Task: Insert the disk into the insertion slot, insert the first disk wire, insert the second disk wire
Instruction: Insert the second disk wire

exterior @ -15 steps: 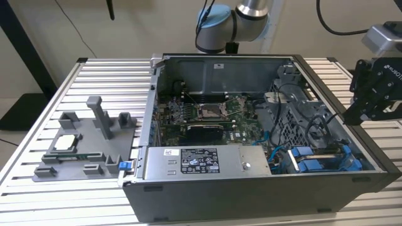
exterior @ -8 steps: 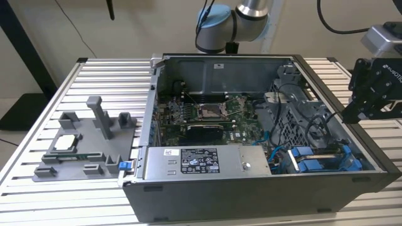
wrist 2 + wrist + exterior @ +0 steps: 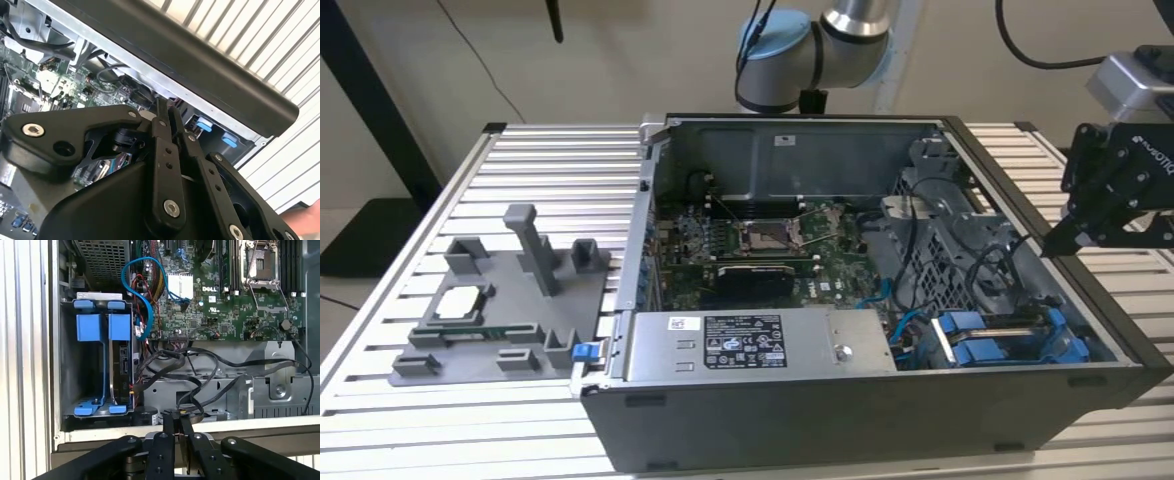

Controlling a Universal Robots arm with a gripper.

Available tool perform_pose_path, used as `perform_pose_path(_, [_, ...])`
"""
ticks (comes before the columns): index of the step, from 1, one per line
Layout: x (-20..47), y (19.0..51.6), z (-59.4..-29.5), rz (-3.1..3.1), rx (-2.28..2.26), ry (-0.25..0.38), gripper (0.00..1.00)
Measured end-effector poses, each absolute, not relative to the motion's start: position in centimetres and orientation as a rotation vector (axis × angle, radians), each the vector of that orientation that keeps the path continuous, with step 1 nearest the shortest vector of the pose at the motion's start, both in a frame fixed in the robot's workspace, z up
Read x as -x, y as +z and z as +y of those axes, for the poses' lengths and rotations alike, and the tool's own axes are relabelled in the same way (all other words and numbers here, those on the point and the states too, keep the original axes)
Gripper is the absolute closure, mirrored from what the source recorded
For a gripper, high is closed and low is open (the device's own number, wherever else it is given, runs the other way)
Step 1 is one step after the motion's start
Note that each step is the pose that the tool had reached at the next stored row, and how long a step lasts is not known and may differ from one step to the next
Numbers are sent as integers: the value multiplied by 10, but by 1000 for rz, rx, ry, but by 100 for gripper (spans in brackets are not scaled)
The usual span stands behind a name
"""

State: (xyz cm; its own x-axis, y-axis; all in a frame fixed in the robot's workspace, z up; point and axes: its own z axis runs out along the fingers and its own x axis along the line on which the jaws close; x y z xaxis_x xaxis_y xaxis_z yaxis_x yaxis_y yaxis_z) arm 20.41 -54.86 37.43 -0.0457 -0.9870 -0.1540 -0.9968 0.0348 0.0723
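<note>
An open computer case (image 3: 854, 400) lies on a slatted table. In its near corner on the exterior view's right is the grey drive cage (image 3: 1007, 335) with blue carriers. In the first wrist view, a dark disk (image 3: 121, 367) stands in one insertion slot of the cage, and the bay beside it (image 3: 90, 370) is hollow. A blue wire (image 3: 145, 300) and black wires (image 3: 165, 357) run toward the disk's edge; I cannot tell if they are plugged in. My gripper (image 3: 1054, 243) hangs above the case's wall on the exterior view's right, apart from the cage. Its fingers (image 3: 169, 426) are shut on a black wire (image 3: 165, 107).
The motherboard with its square silver processor socket (image 3: 767, 235) fills the case's middle. A silver power supply (image 3: 761, 340) lies along the near wall. A grey fixture (image 3: 507, 300) with small parts stands on the table at the exterior view's left.
</note>
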Motion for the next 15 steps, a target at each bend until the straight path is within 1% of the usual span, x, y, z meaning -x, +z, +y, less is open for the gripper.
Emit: perform_pose_path(15, [-200,380,-549,2235,2100,259,100])
